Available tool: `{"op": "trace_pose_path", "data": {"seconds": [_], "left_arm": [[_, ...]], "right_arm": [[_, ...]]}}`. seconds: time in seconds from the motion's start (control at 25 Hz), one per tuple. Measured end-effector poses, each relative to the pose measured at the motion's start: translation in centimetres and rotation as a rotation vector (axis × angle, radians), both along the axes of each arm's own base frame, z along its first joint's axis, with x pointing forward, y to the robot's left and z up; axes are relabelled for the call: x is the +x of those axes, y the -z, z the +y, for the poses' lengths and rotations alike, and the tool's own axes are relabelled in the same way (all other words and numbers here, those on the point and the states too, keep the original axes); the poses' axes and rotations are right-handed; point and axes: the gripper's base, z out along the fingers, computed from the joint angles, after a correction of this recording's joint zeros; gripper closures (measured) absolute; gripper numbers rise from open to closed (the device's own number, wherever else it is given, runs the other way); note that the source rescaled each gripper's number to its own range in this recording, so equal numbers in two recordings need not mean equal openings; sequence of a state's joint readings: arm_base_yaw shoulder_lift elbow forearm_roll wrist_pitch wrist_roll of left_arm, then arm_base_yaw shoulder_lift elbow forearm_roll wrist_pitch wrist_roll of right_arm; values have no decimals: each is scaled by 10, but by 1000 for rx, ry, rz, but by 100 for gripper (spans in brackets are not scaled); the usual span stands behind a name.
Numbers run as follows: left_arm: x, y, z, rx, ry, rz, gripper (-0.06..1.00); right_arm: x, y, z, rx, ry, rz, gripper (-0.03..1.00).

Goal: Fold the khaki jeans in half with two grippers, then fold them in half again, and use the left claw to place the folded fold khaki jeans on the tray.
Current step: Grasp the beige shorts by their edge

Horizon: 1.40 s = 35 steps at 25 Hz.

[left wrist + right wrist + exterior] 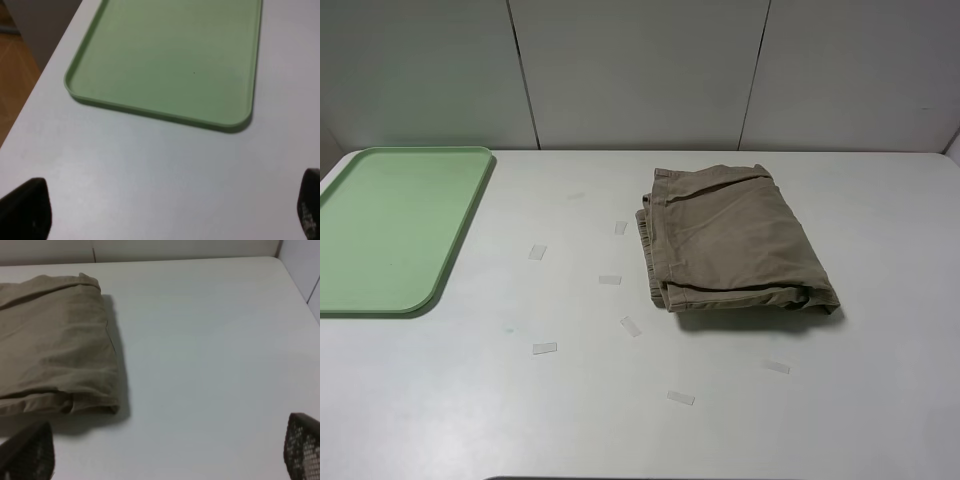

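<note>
One pair of khaki jeans lay folded into a single thick bundle on the white counter, right of centre in the high view. Its stacked, gathered edges faced the left of that view and a rolled fold ran along its near side. One pale-green tray sat at the far left of the counter, well apart from the jeans, so the bundle was on the counter and not on the tray. Between them and toward the near edge, eight small pale tape strips could be counted, scattered flat on the surface. Behind the counter stood a grey wall of three panels divided by two dark seams.

Neither arm showed in the high view. The left gripper appeared in its own wrist view as two dark fingertips at the picture's corners. Its jaws stood wide apart over bare counter, just short of the tray's rounded end. The right gripper likewise showed two dark fingertips, with its jaws wide apart and gripping nothing. One fingertip sat near the corner of the jeans, without visibly touching the cloth.
</note>
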State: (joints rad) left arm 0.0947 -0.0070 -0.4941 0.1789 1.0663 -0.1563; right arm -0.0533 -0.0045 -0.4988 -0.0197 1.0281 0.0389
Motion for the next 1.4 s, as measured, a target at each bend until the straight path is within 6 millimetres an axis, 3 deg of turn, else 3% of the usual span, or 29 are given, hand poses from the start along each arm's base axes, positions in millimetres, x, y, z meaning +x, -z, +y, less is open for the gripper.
{"op": "trace_pose_path", "data": {"seconds": [0.4,0.64,0.84,1.04,1.24,1.4], "left_arm": [[1,-1,1,14,-6,2,-4],[22,-27,3,31,15,110,-4],[60,-58,7,23,21,220,-4],[110,-84,8,25,65,292,-4],[165,-89,-7,36,179,379,-4],[213,-81,-33,40,272,457,-4]], "right_arm": [[0,0,0,0,0,0,-3],[0,0,0,0,0,0,-3],[0,0,2,19,-10,-1,-3],[0,0,2,20,-9,-1,-3],[0,0,2,26,-12,-1,-3],[0,0,2,27,-12,-1,-3]]}}
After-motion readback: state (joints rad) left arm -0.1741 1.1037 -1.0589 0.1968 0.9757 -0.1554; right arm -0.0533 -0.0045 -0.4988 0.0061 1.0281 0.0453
